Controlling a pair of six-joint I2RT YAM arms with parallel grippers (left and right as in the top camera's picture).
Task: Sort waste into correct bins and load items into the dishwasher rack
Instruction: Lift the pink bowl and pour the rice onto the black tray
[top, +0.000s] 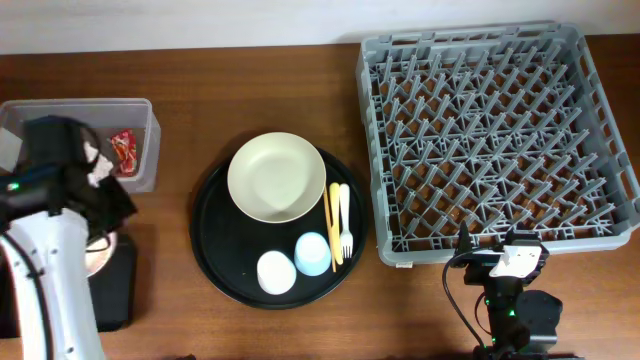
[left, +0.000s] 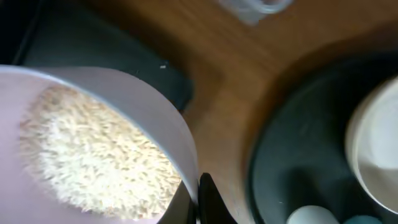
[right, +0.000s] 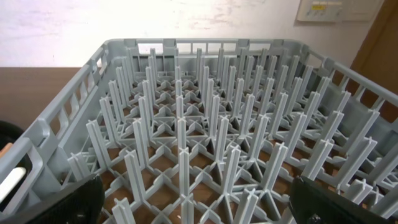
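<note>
Now, left gripper pinches a small pink bowl of white rice.
Lower left, over a shallow black tray; right gripper gapes.

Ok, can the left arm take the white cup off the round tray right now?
Probably not yet: the left gripper is clamped on the rim of the pink bowl, with rice in it. The white cup itself stands uncovered on the round tray.

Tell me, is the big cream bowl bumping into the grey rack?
Apart. The overhead view shows the big cream bowl sitting on the round black tray, with a strip of black tray between it and the grey rack.
</note>
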